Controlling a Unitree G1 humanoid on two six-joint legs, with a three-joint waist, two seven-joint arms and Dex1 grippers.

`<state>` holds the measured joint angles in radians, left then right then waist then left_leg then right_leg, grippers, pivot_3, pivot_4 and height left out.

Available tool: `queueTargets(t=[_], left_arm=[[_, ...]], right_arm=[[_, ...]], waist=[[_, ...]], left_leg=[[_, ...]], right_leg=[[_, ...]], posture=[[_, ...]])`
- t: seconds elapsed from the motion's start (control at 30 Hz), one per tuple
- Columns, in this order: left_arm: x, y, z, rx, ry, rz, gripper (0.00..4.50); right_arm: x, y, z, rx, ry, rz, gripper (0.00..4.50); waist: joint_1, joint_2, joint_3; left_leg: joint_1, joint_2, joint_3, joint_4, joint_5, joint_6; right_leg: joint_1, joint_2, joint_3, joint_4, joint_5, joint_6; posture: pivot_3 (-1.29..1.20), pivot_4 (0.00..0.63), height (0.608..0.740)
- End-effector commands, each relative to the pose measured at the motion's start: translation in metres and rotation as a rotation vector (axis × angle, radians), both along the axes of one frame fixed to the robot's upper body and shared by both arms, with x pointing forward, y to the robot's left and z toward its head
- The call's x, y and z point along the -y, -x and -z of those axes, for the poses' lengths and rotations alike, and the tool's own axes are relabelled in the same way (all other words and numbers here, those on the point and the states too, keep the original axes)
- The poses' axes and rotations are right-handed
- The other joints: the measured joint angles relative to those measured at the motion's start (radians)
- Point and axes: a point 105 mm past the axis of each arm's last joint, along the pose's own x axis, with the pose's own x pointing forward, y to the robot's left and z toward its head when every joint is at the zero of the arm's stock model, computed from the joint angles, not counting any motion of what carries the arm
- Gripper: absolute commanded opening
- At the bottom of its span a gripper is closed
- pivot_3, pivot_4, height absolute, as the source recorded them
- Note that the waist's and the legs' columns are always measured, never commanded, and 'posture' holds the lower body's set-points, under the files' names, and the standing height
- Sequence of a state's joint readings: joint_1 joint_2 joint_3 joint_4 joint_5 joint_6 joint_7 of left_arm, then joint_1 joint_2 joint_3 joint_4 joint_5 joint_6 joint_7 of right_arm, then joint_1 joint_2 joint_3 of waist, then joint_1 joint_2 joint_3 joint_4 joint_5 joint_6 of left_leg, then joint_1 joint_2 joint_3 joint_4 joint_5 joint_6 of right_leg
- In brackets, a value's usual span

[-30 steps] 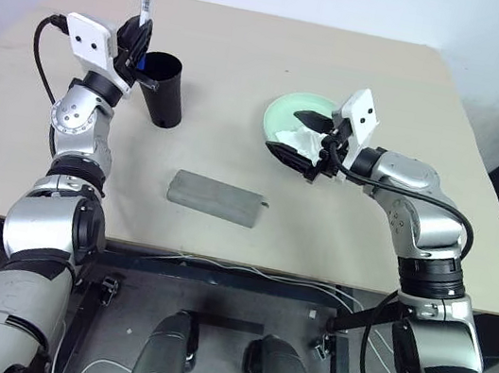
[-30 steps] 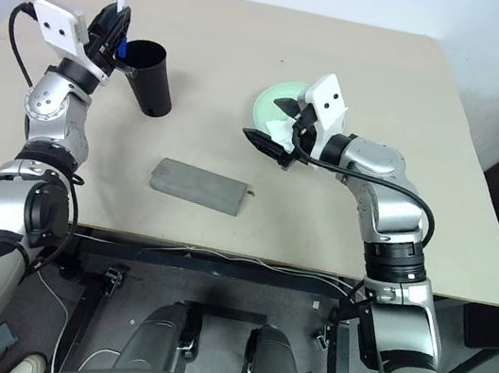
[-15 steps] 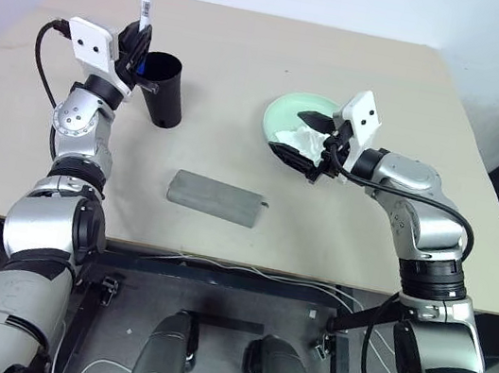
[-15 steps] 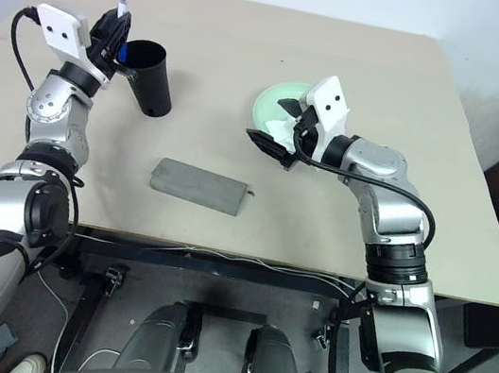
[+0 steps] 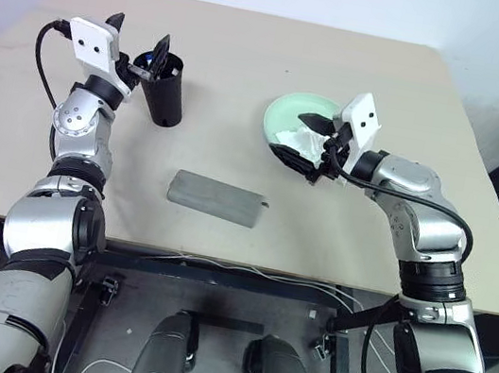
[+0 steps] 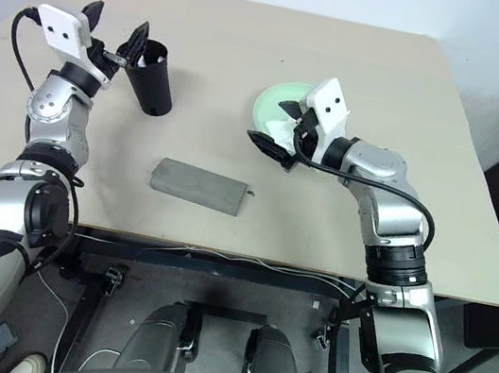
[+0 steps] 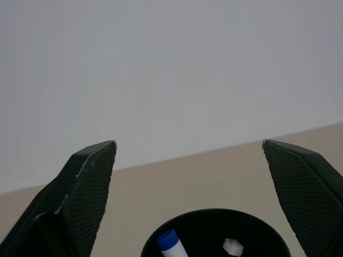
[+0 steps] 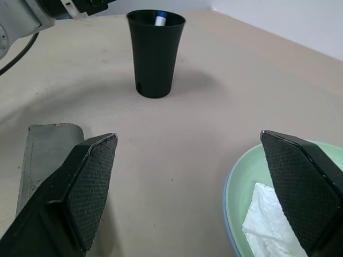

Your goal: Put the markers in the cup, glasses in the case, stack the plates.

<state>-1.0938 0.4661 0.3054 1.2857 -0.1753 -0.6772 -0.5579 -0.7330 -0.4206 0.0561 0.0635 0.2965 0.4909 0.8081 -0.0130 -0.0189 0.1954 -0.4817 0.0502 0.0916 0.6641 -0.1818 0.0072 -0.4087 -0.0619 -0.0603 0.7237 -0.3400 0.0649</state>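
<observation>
Left gripper (image 5: 138, 41) has its jaws spread wide, nothing between them, hanging right over the rim of the tall tapered matte black plastic cup (image 5: 165, 91). The slim white marker with the blue cap (image 7: 172, 244) is standing inside that cup, cap end down, and there's a small white bit next to it in there that I can't make out.

Right gripper (image 5: 311, 141) is also wide open and holding nothing, with its jaws straddling the near edge of the pale mint green round plastic plate (image 5: 283, 116). A light blue rim (image 8: 228, 214) peeks out from under the green one, so the plates look stacked. A crumpled white tissue (image 5: 301, 141) sits on the green plate, between the two black fingers.

The flat grey fabric-covered glasses case (image 5: 215, 198) lies closed nearer the front edge of the beige worktop (image 5: 253, 53), roughly between the cup and the plates, well apart from both.
</observation>
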Motion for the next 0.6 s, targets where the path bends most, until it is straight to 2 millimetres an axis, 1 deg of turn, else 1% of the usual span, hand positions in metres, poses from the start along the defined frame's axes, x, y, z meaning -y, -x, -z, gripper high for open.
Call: queueTargets(t=[0.03, 0.13, 0.23, 0.27, 0.37, 0.43, 0.5, 0.6], left_arm=[[0.000, 0.002, -0.008, 0.030, -0.011, -0.003, 4.47], [0.006, 0.007, -0.009, 0.049, -0.032, 0.074, 4.47], [0.005, 0.014, -0.009, 0.047, -0.005, 0.186, 4.47], [0.004, 0.019, -0.008, 0.044, -0.023, 0.222, 4.47], [0.000, 0.036, -0.001, 0.012, -0.083, 0.332, 4.47], [-0.001, 0.053, 0.004, -0.023, -0.104, 0.424, 4.47], [-0.003, 0.067, 0.007, -0.048, -0.105, 0.470, 4.47], [-0.007, 0.091, 0.023, -0.143, -0.117, 0.536, 4.47]], right_arm=[[0.000, 0.004, -0.014, 0.068, -0.002, -0.010, 4.50], [0.000, 0.005, -0.015, 0.066, -0.005, -0.018, 4.50], [0.001, 0.006, -0.013, 0.061, 0.000, -0.029, 4.50], [0.002, 0.006, -0.011, 0.056, 0.003, -0.033, 4.50], [0.005, 0.007, -0.009, 0.046, 0.004, -0.041, 4.50], [0.006, 0.009, -0.008, 0.042, 0.002, -0.049, 4.50], [0.007, 0.010, -0.007, 0.040, 0.000, -0.054, 4.50], [0.008, 0.012, -0.003, 0.027, -0.001, -0.063, 4.50]], waist=[[0.000, 0.000, 0.000], [0.000, 0.000, 0.000], [-0.001, 0.000, 0.000], [-0.002, 0.000, 0.000], [-0.007, 0.000, 0.000], [-0.011, 0.000, 0.000], [-0.010, 0.000, 0.000], [-0.008, 0.000, 0.000]], left_leg=[[0.000, 0.000, 0.000, 0.000, 0.000, 0.000], [0.000, 0.000, 0.000, 0.000, 0.000, 0.000], [0.000, 0.000, 0.000, 0.000, 0.000, 0.000], [0.000, 0.000, 0.000, 0.000, 0.000, 0.000], [0.000, 0.000, 0.000, 0.000, 0.000, 0.000], [0.000, 0.001, 0.000, -0.001, 0.000, -0.001], [0.001, 0.001, 0.000, -0.001, 0.001, -0.001], [0.002, 0.001, -0.001, 0.000, 0.000, 0.000]], right_leg=[[0.000, 0.000, 0.000, 0.000, 0.000, 0.000], [0.000, 0.000, 0.000, 0.000, 0.000, 0.000], [0.000, 0.000, 0.000, 0.000, 0.000, 0.000], [0.000, 0.000, 0.000, 0.000, 0.000, 0.000], [0.000, 0.000, 0.000, 0.000, 0.000, 0.000], [0.000, 0.000, 0.001, 0.000, 0.000, 0.000], [0.000, 0.000, 0.001, 0.000, 0.000, 0.000], [0.001, 0.000, 0.001, 0.001, 0.000, -0.001]], posture=[[0.00, 0.150, 0.681], [0.00, 0.150, 0.681], [0.00, 0.150, 0.681], [0.00, 0.150, 0.681], [0.00, 0.150, 0.681], [0.00, 0.150, 0.681], [0.00, 0.150, 0.681], [0.00, 0.150, 0.681]])
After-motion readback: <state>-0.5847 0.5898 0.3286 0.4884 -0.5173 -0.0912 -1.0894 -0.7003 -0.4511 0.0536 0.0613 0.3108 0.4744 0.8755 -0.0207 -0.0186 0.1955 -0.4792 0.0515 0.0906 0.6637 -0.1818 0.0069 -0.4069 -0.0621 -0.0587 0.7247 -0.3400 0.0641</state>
